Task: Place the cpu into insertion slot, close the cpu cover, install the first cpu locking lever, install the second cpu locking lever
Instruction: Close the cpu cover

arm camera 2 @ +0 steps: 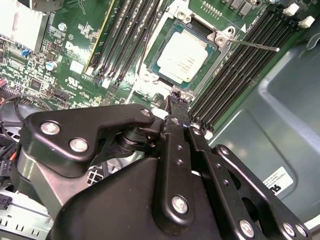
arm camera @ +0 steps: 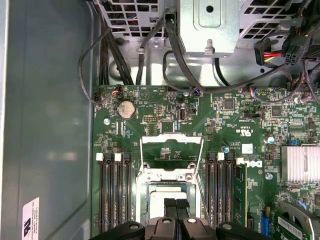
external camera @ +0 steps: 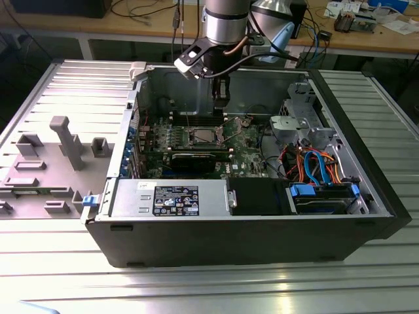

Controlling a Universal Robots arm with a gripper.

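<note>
The cpu (arm camera 2: 185, 55) already lies flat in the insertion slot (arm camera 2: 218, 39), just ahead of the pincer (arm camera 2: 178, 102), whose tips are pressed together on nothing and hang close over the slot's near edge. The cpu cover (arm camera: 172, 149) stands swung open. A thin locking lever (arm camera 2: 256, 45) sticks out free, so I'd say only the placing is done, with the cover and both levers left.
</note>
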